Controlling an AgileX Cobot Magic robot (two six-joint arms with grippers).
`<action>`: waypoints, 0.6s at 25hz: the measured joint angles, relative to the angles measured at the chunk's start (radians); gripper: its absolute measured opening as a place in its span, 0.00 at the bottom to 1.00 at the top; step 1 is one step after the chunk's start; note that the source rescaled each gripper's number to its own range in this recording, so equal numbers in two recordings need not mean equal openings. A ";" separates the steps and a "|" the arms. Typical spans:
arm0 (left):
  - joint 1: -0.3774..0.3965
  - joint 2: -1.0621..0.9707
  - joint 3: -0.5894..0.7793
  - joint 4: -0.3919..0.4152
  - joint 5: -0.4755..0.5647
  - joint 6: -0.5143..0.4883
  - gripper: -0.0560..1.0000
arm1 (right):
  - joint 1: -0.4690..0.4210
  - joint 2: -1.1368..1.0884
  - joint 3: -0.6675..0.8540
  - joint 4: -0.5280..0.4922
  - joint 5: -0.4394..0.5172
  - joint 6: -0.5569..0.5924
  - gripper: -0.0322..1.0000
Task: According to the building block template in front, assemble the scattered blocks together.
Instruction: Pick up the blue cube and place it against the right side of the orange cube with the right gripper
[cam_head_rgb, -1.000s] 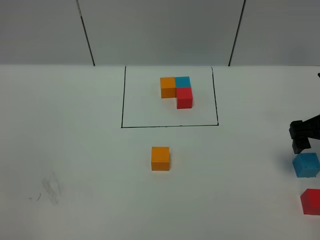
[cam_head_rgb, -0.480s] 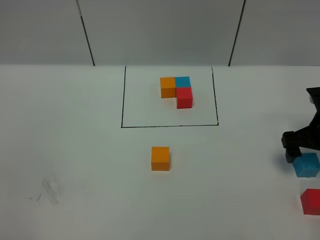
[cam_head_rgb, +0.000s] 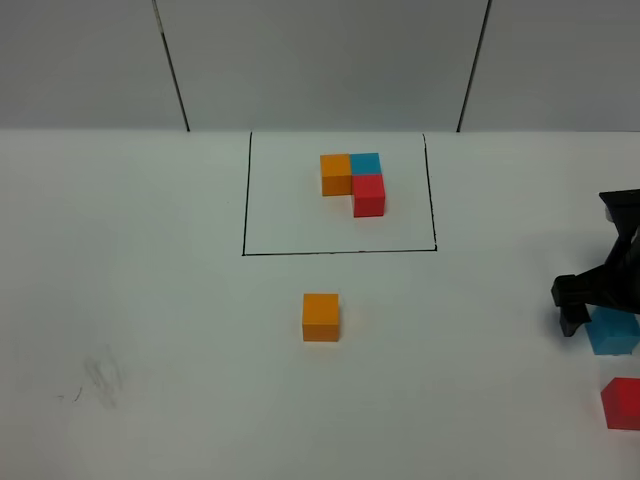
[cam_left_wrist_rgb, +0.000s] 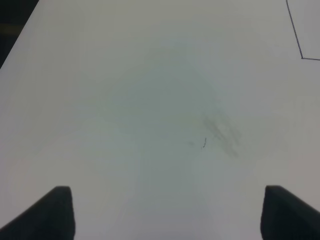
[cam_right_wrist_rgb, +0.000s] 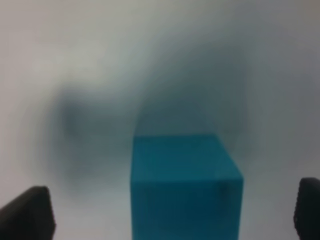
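The building block template (cam_head_rgb: 352, 178) is an L of orange, blue and red cubes inside a thin black frame at the back centre. The scattered orange cube (cam_head_rgb: 321, 317) sits alone in front of the frame. The scattered blue cube (cam_head_rgb: 614, 335) and red cube (cam_head_rgb: 622, 403) lie at the right edge. My right gripper (cam_head_rgb: 604, 312) is open and low around the blue cube. In the right wrist view the blue cube (cam_right_wrist_rgb: 185, 185) sits between the two fingertips of the gripper (cam_right_wrist_rgb: 170, 212), apart from both. My left gripper (cam_left_wrist_rgb: 172, 215) is open and empty over bare table.
The white table (cam_head_rgb: 150, 330) carries a faint grey smudge (cam_head_rgb: 100, 380) at the front left, also seen in the left wrist view (cam_left_wrist_rgb: 222, 132). A corner of the black frame line (cam_left_wrist_rgb: 296, 40) shows there. A grey panelled wall (cam_head_rgb: 320, 60) stands behind the table.
My right gripper has moved toward the front and left and come down around the blue cube. The cubes have not moved.
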 joint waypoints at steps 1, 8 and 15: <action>0.000 0.000 0.000 0.000 0.000 0.000 0.69 | 0.000 0.003 0.000 0.000 -0.003 0.000 0.95; 0.000 0.000 0.000 0.000 0.000 0.000 0.69 | 0.000 0.022 0.000 0.000 -0.010 0.000 0.83; 0.000 0.000 0.000 0.000 0.000 0.000 0.69 | 0.000 0.022 0.000 0.002 -0.009 -0.002 0.28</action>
